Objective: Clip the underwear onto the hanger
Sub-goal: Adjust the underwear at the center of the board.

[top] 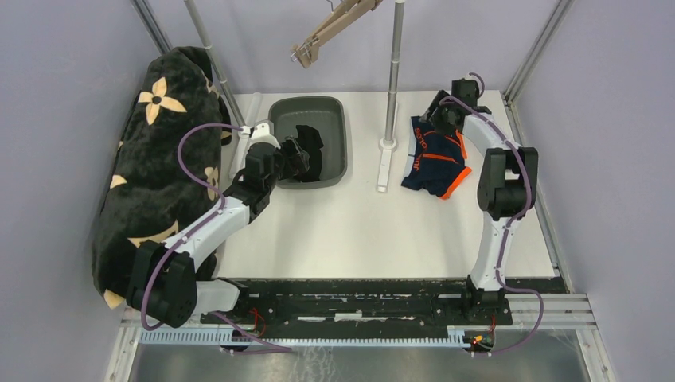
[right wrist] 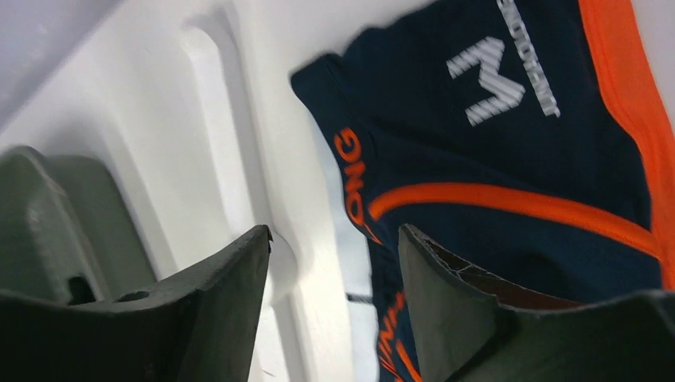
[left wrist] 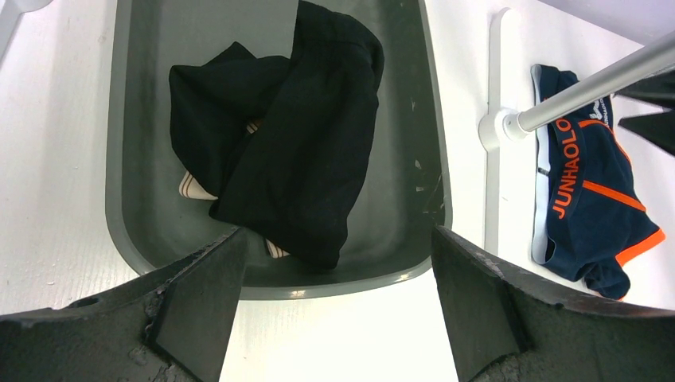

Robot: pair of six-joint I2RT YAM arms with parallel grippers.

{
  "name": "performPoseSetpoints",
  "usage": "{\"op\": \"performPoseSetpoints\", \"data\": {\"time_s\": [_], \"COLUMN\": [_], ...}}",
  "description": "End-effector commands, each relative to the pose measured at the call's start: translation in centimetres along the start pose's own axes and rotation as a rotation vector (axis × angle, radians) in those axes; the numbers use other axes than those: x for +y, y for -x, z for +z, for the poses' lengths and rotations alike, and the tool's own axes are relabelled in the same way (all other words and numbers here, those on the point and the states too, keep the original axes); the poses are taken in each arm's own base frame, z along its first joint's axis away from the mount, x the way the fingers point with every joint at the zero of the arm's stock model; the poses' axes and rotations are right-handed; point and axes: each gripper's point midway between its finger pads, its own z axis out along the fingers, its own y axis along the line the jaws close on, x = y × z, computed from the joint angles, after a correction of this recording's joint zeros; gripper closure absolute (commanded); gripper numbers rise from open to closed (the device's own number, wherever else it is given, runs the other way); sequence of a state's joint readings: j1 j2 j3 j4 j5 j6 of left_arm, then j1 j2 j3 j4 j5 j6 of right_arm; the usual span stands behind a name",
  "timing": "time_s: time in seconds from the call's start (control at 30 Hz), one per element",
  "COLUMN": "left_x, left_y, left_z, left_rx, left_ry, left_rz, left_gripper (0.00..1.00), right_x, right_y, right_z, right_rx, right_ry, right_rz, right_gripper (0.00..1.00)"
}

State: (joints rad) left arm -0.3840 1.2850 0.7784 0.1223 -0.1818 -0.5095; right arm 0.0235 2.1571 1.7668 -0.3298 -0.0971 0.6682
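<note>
The right end effector (right wrist: 334,270) fills the foreground of its wrist view. Its two dark fingers stand moderately apart with nothing between them. Just beyond the tips lies the underwear (right wrist: 509,159), navy with orange trim and lettering, spread flat on the white surface (top: 358,231) on the right side, just beside the foot of the pole (top: 392,72). The orange-lettered waistband edge shows in the gap between the fingers, so the end effector is low over that edge but has no grip on it.

The left end effector (left wrist: 338,294) is spread wide and holds nothing. It hovers over the near rim of the grey bin (left wrist: 127,159), where black garments (left wrist: 302,127) lie bunched. The wooden hanger (top: 330,32) hangs tilted at the top of the overhead view, above the bin and well apart from the underwear. Its lower end seems to carry a clip, though that is too small to be sure of.

The step in hand looks like the first pick, since the underwear is not yet lifted. The next move calls for the right fingers to settle astride the waistband and close on a single fold. The underwear must then be carried up to the hanger. The left arm would likely have to steady the hanger or press its clip open.
</note>
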Motion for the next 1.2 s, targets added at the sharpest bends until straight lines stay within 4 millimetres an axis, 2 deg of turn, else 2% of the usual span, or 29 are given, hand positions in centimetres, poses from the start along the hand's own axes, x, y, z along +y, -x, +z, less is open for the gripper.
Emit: {"op": "performPoseSetpoints", "data": {"time_s": [0.0, 0.13, 0.23, 0.4, 0.83, 1.03, 1.17], "left_x": [-1.0, -1.2, -1.1, -1.1, -1.0, -0.9, -0.9], "left_y": [2.7, 2.3, 1.9, 1.7, 1.7, 1.7, 1.7], "left_z": [0.1, 0.5, 0.8, 1.0, 0.9, 1.0, 1.0], "left_rx": [-0.08, -0.072, -0.061, -0.058, -0.061, -0.061, -0.061], "left_ry": [-0.023, -0.034, -0.035, -0.037, -0.029, -0.027, -0.025], "left_rz": [0.01, 0.005, 0.005, 0.004, 0.01, 0.012, 0.013], "left_gripper": [0.09, 0.09, 0.09, 0.09, 0.09, 0.09, 0.09], "right_x": [1.4, -0.1, -0.6, -1.2, -4.4, -4.9, -5.1], "right_y": [0.6, -3.9, -6.3, -9.6, -11.0, -11.6, -11.9], "right_z": [-4.3, -6.0, -6.9, -6.3, -5.0, -3.6, -3.1], "right_rx": [-0.038, 0.047, 0.054, 0.117, 0.17, 0.196, 0.2], "right_ry": [0.021, -0.11, -0.18, -0.232, -0.4, -0.421, -0.424], "right_rz": [-0.124, -0.278, -0.377, -0.445, -0.486, -0.486, -0.481], "right_gripper": [0.33, 0.36, 0.37, 0.38, 0.38, 0.39, 0.45]}}
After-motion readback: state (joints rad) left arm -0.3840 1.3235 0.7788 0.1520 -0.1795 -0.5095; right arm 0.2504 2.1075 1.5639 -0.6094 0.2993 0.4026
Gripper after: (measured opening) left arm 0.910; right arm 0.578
